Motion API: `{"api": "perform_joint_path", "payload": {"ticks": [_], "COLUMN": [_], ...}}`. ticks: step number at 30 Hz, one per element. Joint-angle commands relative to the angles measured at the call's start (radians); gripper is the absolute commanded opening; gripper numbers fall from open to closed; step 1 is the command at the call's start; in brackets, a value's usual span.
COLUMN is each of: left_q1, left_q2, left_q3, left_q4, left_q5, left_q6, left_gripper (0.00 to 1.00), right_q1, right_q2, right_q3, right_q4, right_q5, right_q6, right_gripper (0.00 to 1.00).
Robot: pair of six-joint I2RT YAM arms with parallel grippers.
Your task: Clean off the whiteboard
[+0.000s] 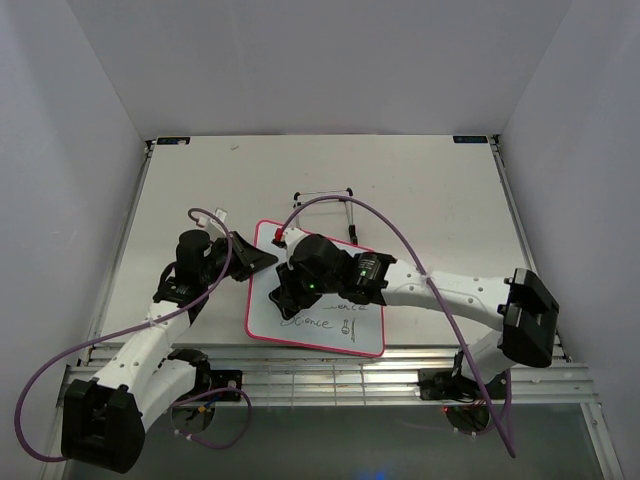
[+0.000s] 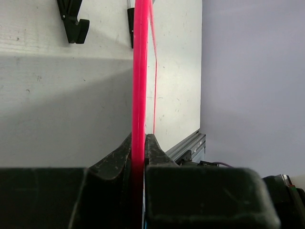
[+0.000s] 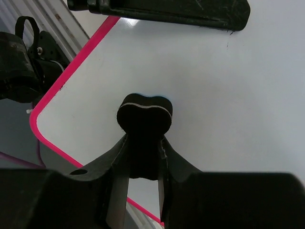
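Two grips split the job: your left fingers (image 2: 116, 155) are clamped on the pink left edge of the whiteboard (image 1: 270, 318), holding it up above the worktop (image 1: 430, 190). Your right fingers (image 3: 114, 162) pinch the black eraser (image 3: 144, 112) over its left part, seemingly touching. The writing nearer you is not yet wiped.

probably lab: white-walled robot table (image 1: 420, 170)

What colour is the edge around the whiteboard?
The whiteboard has a bright pink edge, clearest in the right wrist view.

Overhead, two wrist close-ups on whiteboard (image 1: 268, 315)
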Motion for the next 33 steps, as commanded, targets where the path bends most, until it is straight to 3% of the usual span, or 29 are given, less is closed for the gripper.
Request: {"api": "perform_joint_path", "payload": {"ticks": [1,7,14,21,29,33], "left_q1": [-0.022,-0.021,-0.013,0.013,0.073,0.104], "left_q2": [-0.036,-0.045,-0.048,-0.046,-0.034,-0.025], "left_q3": [0.042,0.074,0.102,0.124,0.128,0.136], "left_q4": [0.145,0.089,0.046,-0.017,-0.039,-0.053], "left_q5": [-0.049,-0.075,-0.106,-0.101,-0.029,0.018], "left_q6": [0.014,0.051,0.08,0.112,0.144,0.171], "left_gripper": [0.0,0.0,0.0,0.0,0.0,0.0], "right_q1": [0.018,-0.14,-0.402,-0.525,-0.646,-0.65], "right_q2": [0.052,-0.12,-0.303,-0.241,-0.283,-0.269], "right_q3": [-0.08,-0.466,-0.713,-0.79,-0.804,-0.801], "right_q4": [0.058,0.058,0.038,0.034,0.015,0.018], "right_q5": [-0.051,0.0,-0.038,-0.095,-0.13,-0.126], "right_q6": [0.058,0.127,0.104,0.069,0.054,0.05], "right_gripper": [0.09,0.09,0.1,0.1,0.11,0.11]}}
